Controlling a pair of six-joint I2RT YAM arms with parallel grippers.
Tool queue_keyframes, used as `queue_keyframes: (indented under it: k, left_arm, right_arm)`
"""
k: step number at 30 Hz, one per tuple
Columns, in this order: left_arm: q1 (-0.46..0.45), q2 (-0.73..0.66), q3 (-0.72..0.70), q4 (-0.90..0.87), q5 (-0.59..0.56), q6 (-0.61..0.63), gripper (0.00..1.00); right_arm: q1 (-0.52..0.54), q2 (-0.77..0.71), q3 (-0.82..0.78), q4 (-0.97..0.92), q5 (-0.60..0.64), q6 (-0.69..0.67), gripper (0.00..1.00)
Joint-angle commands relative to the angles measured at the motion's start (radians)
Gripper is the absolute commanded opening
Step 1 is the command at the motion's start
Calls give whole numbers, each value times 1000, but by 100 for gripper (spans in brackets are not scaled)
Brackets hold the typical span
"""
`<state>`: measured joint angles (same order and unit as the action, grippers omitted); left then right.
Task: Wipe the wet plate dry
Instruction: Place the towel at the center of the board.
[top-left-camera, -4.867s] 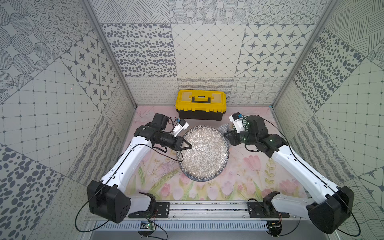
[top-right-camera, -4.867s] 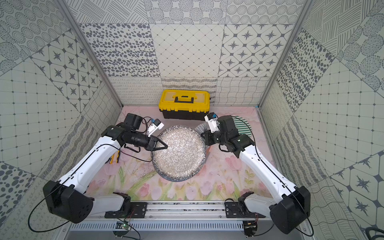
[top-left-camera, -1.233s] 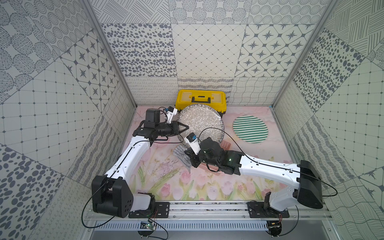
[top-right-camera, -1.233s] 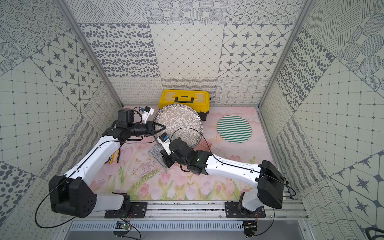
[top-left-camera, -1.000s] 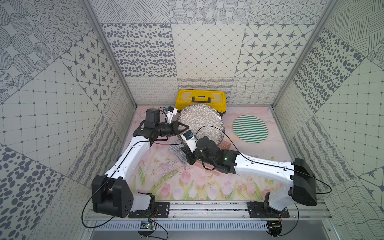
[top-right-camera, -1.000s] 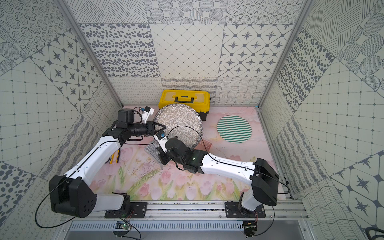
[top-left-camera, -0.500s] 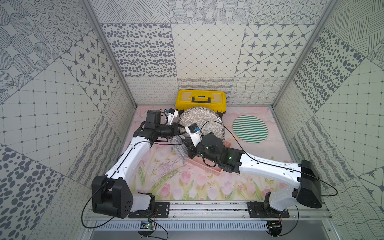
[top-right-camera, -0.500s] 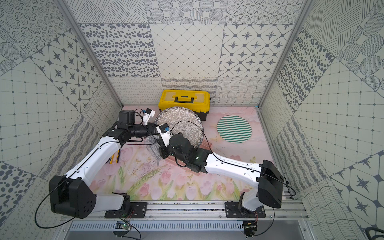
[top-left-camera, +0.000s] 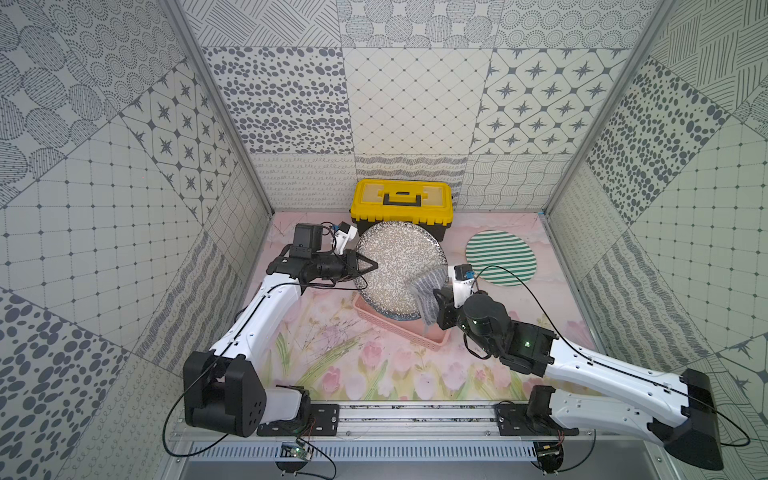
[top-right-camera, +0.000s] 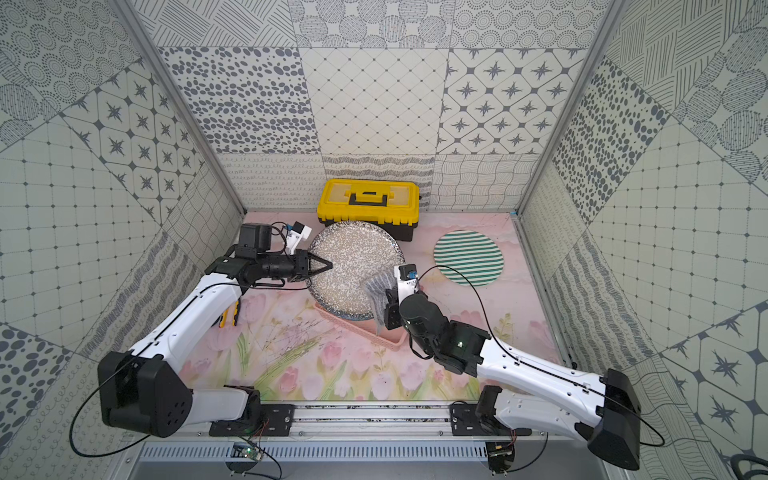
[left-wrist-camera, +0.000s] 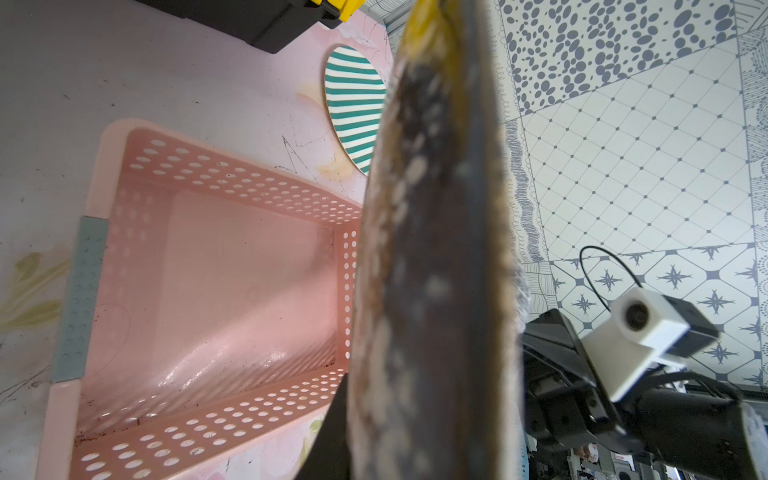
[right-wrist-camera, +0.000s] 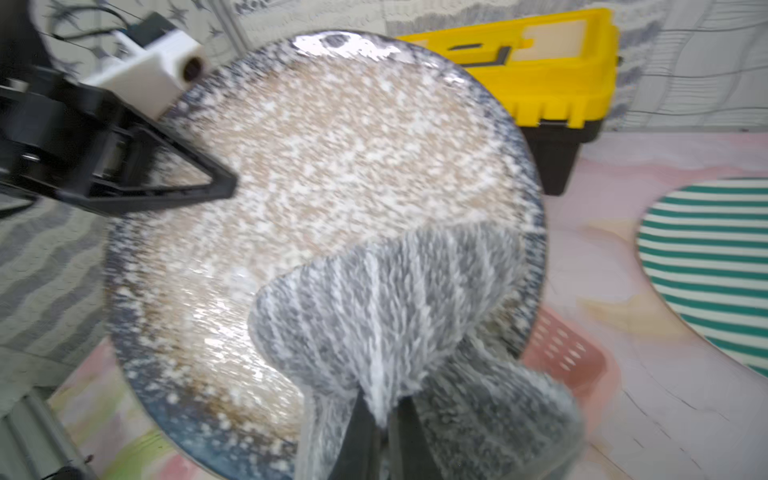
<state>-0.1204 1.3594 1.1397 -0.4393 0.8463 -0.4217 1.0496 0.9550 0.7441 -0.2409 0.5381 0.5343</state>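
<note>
2 grips: left claw (top-left-camera: 369, 264) clamps the tilted plate (top-left-camera: 395, 257) by its rim; right claw (right-wrist-camera: 384, 424) pinches a cloth (right-wrist-camera: 386, 299) against the plate just ahead. Only the left wrist view shows the inside of the basket (left-wrist-camera: 216, 266) below.

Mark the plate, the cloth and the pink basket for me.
plate (top-left-camera: 395, 257), in a top view, middle of its speckled face
cloth (right-wrist-camera: 386, 307), right wrist view, middle of the grey pile
pink basket (left-wrist-camera: 232, 266), left wrist view, bare floor
</note>
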Motion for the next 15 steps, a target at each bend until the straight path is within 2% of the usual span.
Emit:
queue_keyframes:
  k: [1, 5, 8, 13, 14, 15]
  left_arm:
    - [-1, -21, 25, 165, 211, 2, 0]
    - [-1, -18, 25, 171, 216, -2, 0]
    - [0, -17, 24, 170, 217, 1, 0]
    - [0, -18, 23, 170, 219, 1, 0]
    - [1, -18, 23, 169, 220, 3, 0]
    - [0, -20, 23, 169, 221, 4, 0]
  right_arm:
    - [-28, -134, -59, -233, 177, 249, 0]
    - [-63, -199, -124, -405, 185, 464, 0]
    - [-113, -174, -167, -487, 134, 597, 0]
    - [-230, -52, -197, -467, 10, 645, 0]
    - [-239, -18, -198, -450, 0, 635, 3]
    - [-243, -1, -198, -439, -2, 625, 14]
